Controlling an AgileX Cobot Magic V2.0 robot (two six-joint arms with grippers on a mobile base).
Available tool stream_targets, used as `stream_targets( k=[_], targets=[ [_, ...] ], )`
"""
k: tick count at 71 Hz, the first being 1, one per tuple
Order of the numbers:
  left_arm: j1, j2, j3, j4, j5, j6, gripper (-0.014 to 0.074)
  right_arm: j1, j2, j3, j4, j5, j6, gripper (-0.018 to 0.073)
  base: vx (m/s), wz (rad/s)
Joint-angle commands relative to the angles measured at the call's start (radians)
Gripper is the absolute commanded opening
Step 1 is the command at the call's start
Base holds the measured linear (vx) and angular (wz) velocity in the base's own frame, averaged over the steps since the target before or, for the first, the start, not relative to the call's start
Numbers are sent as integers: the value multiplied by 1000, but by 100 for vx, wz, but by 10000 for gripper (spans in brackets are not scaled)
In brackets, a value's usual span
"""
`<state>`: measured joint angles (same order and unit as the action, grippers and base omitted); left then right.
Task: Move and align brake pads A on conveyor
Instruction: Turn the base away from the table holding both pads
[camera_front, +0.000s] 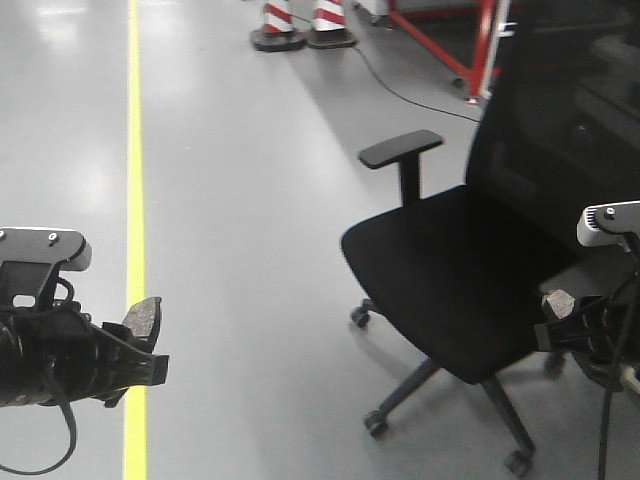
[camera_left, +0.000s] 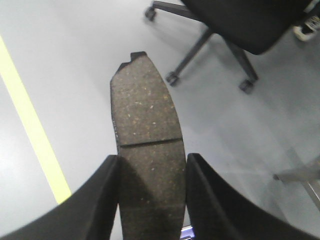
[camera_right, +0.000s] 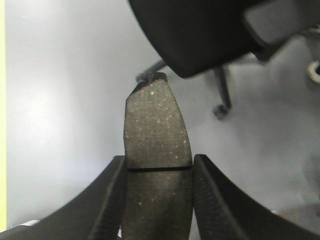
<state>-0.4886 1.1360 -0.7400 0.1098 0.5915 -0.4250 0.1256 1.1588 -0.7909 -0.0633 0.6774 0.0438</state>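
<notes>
Matte black left gripper (camera_front: 148, 345) and right gripper (camera_front: 563, 322) bear black screw-dotted housings (camera_front: 45, 245) and black cables (camera_front: 608, 400).

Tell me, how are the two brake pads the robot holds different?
The left pad has a slanting groove just beyond the left gripper; the right pad has a level one inside the right gripper. The left pad hangs near the yellow line, the right pad near the chair. Both are speckled grey and clamped.

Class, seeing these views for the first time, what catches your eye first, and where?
One speckled grey brake pad fills each wrist view: the left pad clamped in the left gripper, the right pad in the right gripper. In the front view, a black office chair stands right of centre, a yellow floor line at left.
</notes>
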Motion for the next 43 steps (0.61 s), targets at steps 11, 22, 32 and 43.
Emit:
stream_targets(
  k=[11, 22, 32, 43],
  targets=[
    [-4, -24, -25, 4, -69, -7, 118, 1, -24, -28, -10, -53, -7, 72, 9, 43],
    [-4, -24, -25, 4, -69, -7, 118, 1, -24, -28, -10, -53, -7, 72, 10, 37],
    [-4, -24, -25, 4, -69, -7, 118, 1, -24, -28, -10, -53, -7, 72, 14, 34],
    [-4, -24, -25, 4, -68, -7, 118, 1, -24, -28, -10, -53, -7, 72, 18, 28]
  ],
)
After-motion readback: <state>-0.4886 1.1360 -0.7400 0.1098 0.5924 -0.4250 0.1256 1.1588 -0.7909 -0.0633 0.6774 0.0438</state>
